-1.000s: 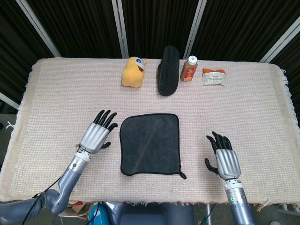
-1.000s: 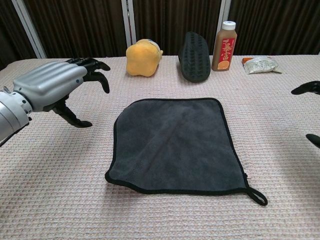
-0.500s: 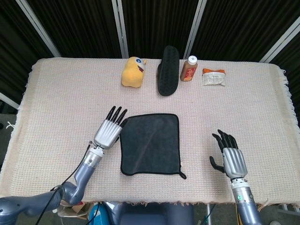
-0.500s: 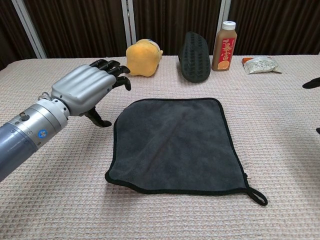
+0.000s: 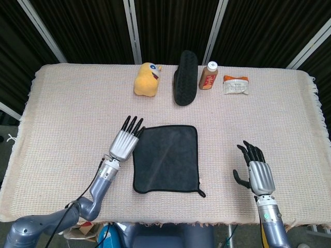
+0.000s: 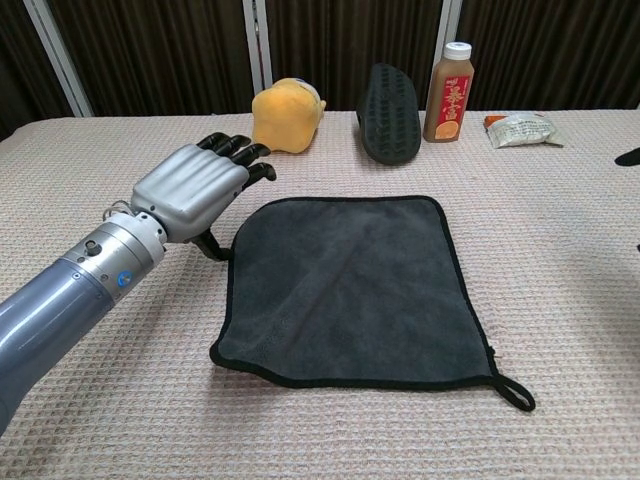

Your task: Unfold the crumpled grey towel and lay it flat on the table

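The grey towel [image 5: 165, 158] lay spread flat mid-tabletop [image 5: 62, 113], soft and light, best pinched at a bound corner or its loop. The left hand [image 5: 125, 144] hovered at its left edge, fingers extended, empty; the right hand [image 5: 257, 173] rested well apart, open.

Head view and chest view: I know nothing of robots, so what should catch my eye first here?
A dark grey square towel with black edging lies spread flat mid-table. The silver left hand with black fingers hovers at its left edge, while the right hand waits apart, near the front. Along the far edge stand a yellow plush toy and a black slipper.
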`<state>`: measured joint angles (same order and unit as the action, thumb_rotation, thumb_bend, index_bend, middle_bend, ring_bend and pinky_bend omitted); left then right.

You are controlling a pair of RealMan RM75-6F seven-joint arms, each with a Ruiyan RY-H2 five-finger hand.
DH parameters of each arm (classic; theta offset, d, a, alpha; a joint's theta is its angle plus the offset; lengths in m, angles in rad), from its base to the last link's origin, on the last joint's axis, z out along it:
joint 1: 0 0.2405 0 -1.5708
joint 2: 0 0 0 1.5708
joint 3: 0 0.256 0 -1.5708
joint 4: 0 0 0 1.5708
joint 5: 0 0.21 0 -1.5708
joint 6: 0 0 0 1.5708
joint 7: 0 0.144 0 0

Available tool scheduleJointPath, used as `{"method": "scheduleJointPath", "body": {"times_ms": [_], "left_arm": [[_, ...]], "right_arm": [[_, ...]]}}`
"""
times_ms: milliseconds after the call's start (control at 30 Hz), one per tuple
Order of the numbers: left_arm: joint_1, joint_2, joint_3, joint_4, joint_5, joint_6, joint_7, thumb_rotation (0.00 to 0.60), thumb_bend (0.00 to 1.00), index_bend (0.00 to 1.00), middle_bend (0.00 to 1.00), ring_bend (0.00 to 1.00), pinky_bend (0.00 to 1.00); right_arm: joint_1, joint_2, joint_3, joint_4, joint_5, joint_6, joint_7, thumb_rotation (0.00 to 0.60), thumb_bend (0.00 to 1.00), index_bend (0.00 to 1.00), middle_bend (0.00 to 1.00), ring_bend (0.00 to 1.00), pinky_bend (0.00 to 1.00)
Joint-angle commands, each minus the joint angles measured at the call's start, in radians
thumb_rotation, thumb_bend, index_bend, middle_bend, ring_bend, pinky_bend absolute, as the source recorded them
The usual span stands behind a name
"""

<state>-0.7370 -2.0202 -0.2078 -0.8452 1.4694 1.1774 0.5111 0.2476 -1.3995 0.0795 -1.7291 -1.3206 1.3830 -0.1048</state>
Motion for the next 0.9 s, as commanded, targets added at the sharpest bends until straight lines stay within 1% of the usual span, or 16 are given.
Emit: {"method": "scheduleJointPath", "body": {"times_ms": [33,267,433,633,900], "left_arm": [[-0.012,-0.028,0.006,0.043,0.0,-0.006,-0.018,0.6,0.01,0.18,0.04,0.01,0.06],[-0.029,-0.077,0.019,0.124,0.011,-0.001,-0.058,0.6,0.01,0.18,0.04,0.01,0.06],[-0.026,-0.085,0.035,0.143,0.024,0.016,-0.083,0.6,0.01,0.18,0.03,0.01,0.06],[-0.009,-0.05,0.05,0.118,0.036,0.044,-0.122,0.6,0.01,0.18,0.03,0.01,0.06],[0.009,0.018,0.078,0.057,0.052,0.05,-0.108,0.6,0.01,0.18,0.03,0.01,0.06]], "right_arm": [[-0.002,-0.003,0.01,0.01,0.003,0.001,0.012,0.6,0.39,0.12,0.05,0.0,0.01],[-0.003,-0.011,0.02,0.027,0.013,-0.012,0.025,0.6,0.4,0.12,0.05,0.0,0.01],[-0.006,-0.01,0.026,0.027,0.011,-0.009,0.031,0.6,0.39,0.12,0.05,0.0,0.01],[-0.014,-0.011,0.025,0.026,0.003,-0.002,0.038,0.6,0.4,0.12,0.05,0.0,0.01],[-0.02,-0.016,0.023,0.023,-0.011,0.003,0.037,0.6,0.4,0.12,0.05,0.0,0.01]]}}
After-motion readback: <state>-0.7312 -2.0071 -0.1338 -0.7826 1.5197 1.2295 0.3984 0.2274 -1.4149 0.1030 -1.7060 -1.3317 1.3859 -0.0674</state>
